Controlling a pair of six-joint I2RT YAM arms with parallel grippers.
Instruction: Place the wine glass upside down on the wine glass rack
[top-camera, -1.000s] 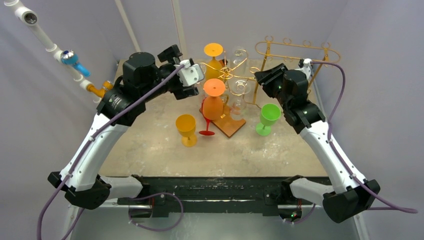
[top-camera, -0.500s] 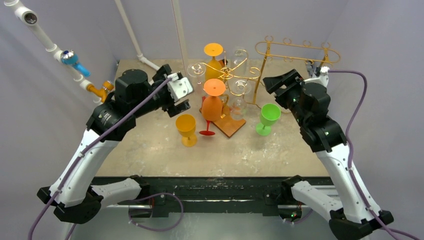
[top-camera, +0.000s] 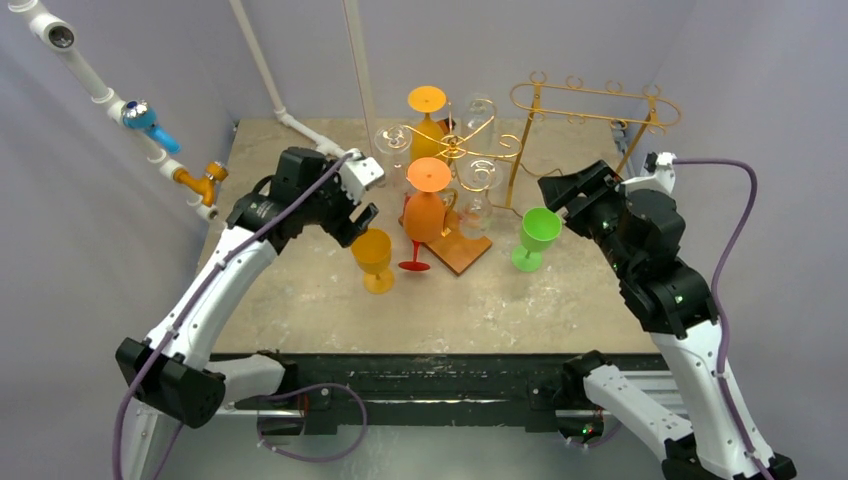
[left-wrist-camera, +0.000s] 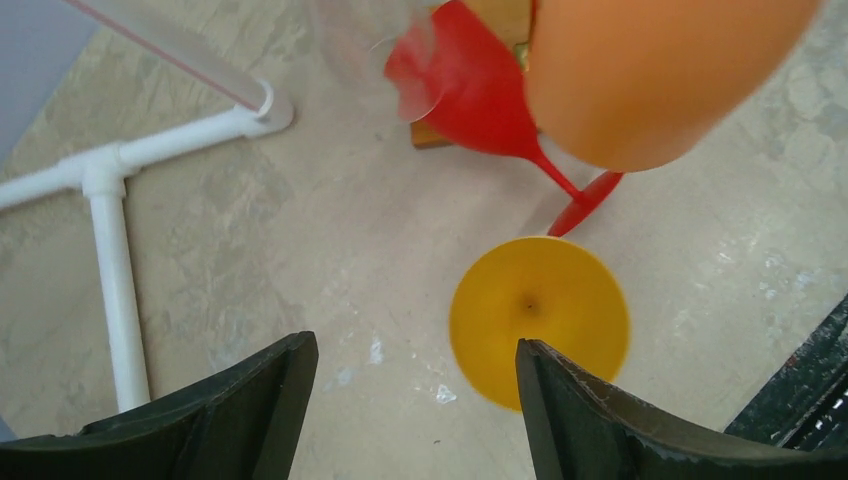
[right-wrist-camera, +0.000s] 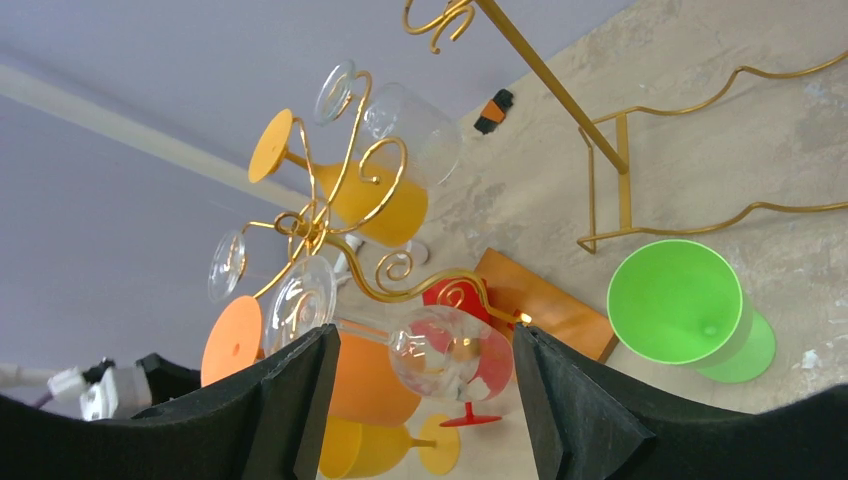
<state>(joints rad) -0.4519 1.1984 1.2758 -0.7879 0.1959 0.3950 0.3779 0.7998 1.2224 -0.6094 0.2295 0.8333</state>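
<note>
A gold wire wine glass rack (top-camera: 458, 148) on a wooden base (top-camera: 462, 250) holds orange, yellow and clear glasses upside down. A yellow wine glass (top-camera: 373, 258) stands upright in front of it, and a green one (top-camera: 537, 236) stands to its right. A red glass (top-camera: 413, 250) lies on its side by the base. My left gripper (top-camera: 352, 212) is open and empty, just above and left of the yellow glass, whose bowl (left-wrist-camera: 538, 320) shows by my right finger in the left wrist view. My right gripper (top-camera: 560, 195) is open and empty, up and right of the green glass (right-wrist-camera: 680, 300).
A second, empty gold rack (top-camera: 590, 100) stands at the back right. White pipes (top-camera: 290, 125) run along the back left of the table and show in the left wrist view (left-wrist-camera: 110, 250). A clear hanging glass (right-wrist-camera: 450, 352) lies straight ahead of my right gripper.
My left gripper has pulled back from the rack and come down over the yellow glass. My right gripper has drawn back to the right, away from the rack.
</note>
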